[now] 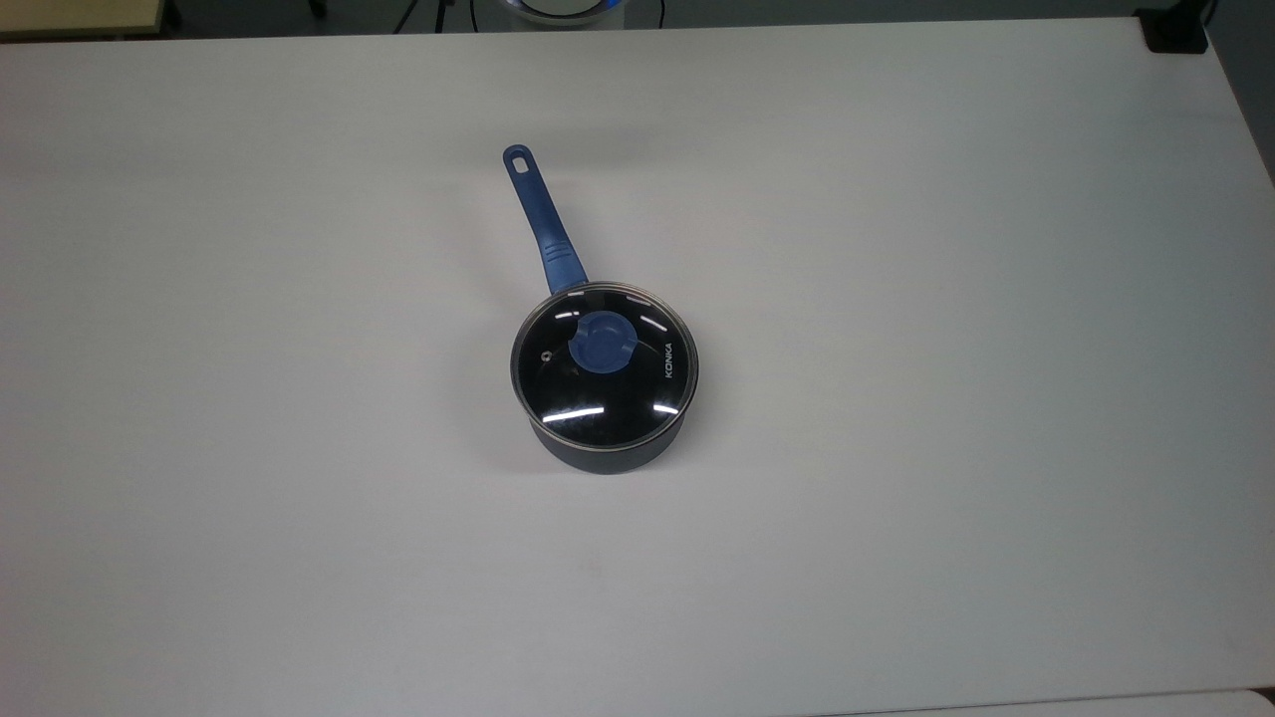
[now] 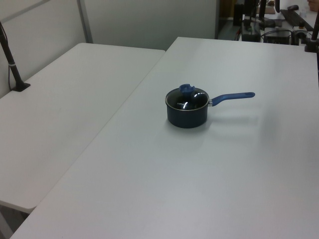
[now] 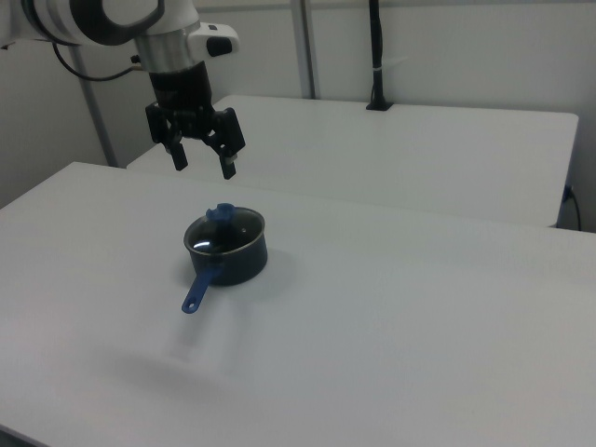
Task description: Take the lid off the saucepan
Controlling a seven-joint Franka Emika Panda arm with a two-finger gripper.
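The saucepan (image 1: 606,418) is found near the middle of the tabletop (image 1: 946,299), well apart from every edge, with its long blue handle (image 1: 543,224) pointed toward the far edge in the top view. The lid (image 1: 604,363) is seated flat on the rim, and its blue knob (image 1: 601,343) stands at the centre (a little toward the handle side as the top view shows it). In the right view the gripper (image 3: 202,168) is held above the pot and well clear of it, fingers spread apart with nothing between them, toward the right view's left of the knob.

Nothing has been grasped yet, so the risks are judged to lie in the descent. If the fingers are lowered off-centre, the glass could be struck, or the knob caught by one finger alone and the lid tipped on its rim. The knob is small and rounded, so a shallow pinch could slip. Should the lid be lifted at a slant, its metal rim could drag on the pot wall and the light pan could be shifted along the tabletop.
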